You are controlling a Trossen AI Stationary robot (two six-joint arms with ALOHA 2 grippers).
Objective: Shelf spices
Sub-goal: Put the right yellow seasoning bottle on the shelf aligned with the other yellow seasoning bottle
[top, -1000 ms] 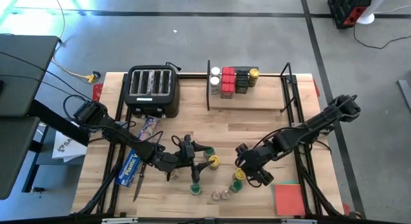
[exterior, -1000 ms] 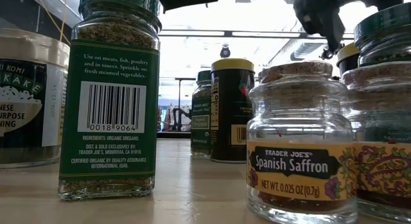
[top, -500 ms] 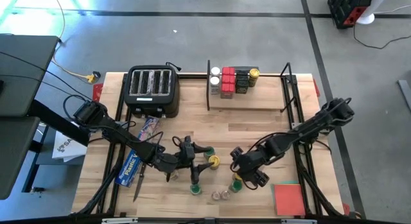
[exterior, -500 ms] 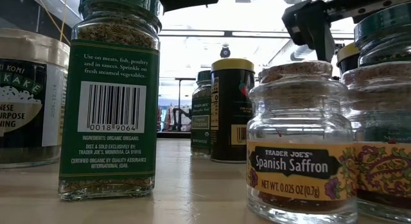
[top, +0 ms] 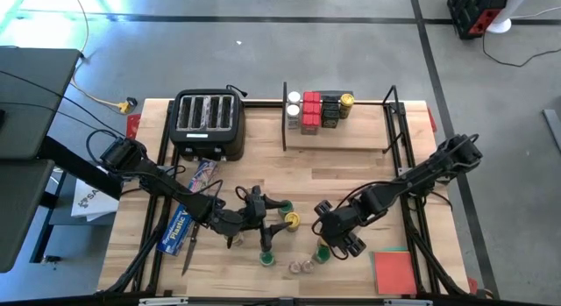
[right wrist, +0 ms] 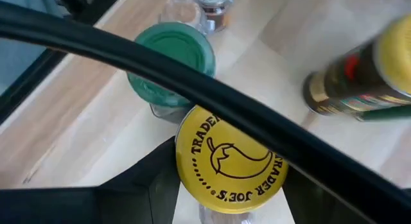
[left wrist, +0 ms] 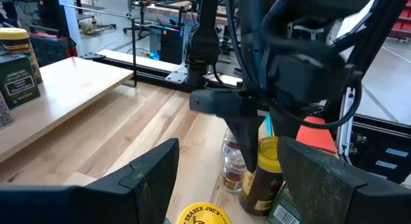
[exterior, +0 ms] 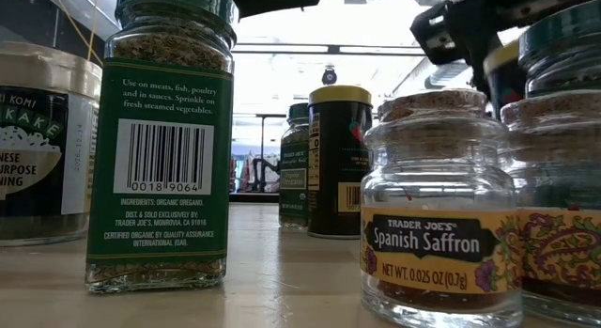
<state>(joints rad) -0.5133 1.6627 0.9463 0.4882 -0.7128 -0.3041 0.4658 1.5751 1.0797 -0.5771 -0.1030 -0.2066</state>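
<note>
Your right claw (right wrist: 221,185) straddles the yellow-lidded jar (right wrist: 230,161), fingers part-open, clamped on it (likely glass: rigid, smooth, breakable). Grip below the lid.

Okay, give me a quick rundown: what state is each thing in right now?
Right gripper: around the yellow-lid jar, closed on it.
Left gripper: open, holding nothing.
Shelf: a few spices on it, mostly bare.
Green-lid jar: upright on the table, lid on.
Saffron jar: upright, corked.
Toaster: slots empty.
</note>
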